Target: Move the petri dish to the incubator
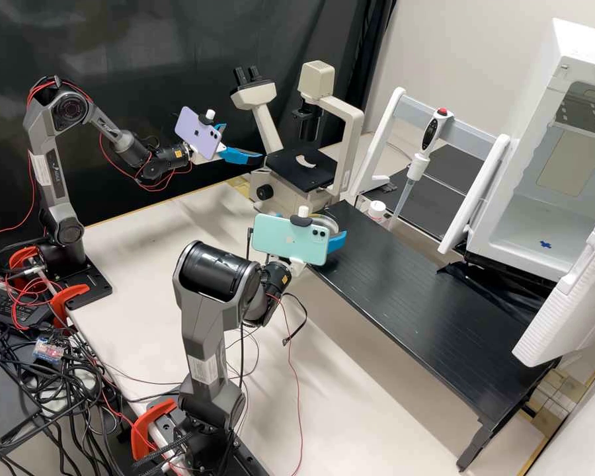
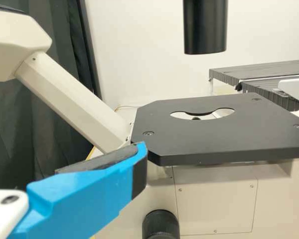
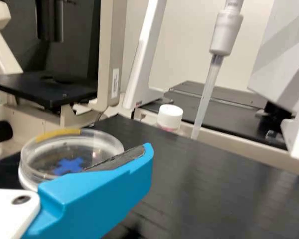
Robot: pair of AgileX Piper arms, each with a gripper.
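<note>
Petri dish (image 3: 74, 149): clear, over the end of the black shelf (image 1: 390, 271) nearest the microscope (image 1: 352, 139); yellow strip along the rim, blue cross-shaped mark showing through.
Right gripper (image 1: 338, 242): beside the microscope end of the shelf, against the side of the dish; I cannot tell whether it grips the dish or only sits around it.
Left gripper (image 1: 243, 142): in the air at the eyepiece side of the microscope, blue fingers set wide, nothing between them.
Incubator (image 1: 552, 82): past the far end of the shelf, door (image 1: 568, 304) swung open; a blue cross (image 1: 545, 244) on its floor, faint print along the outer casing.
Microscope: a flat black stage with a round cut-out, and a white printed label (image 3: 114, 82) on its upright column.
Phones: a purple one (image 1: 197, 134) on the left arm and a pale green one (image 1: 291, 239) on the right arm, each with a logo on its back.
Arm labels: a white sticker on each grey arm, a small yellow one near each wrist.
Pipette (image 1: 411, 170): upright on a white stand (image 1: 374, 152), red button on top, clear tip pointing down.
Bottle (image 1: 377, 210): white cap, between the shelf and the stand.
Cables (image 1: 79, 380): tangled, black and red, beside the pale table (image 1: 152, 231).
</note>
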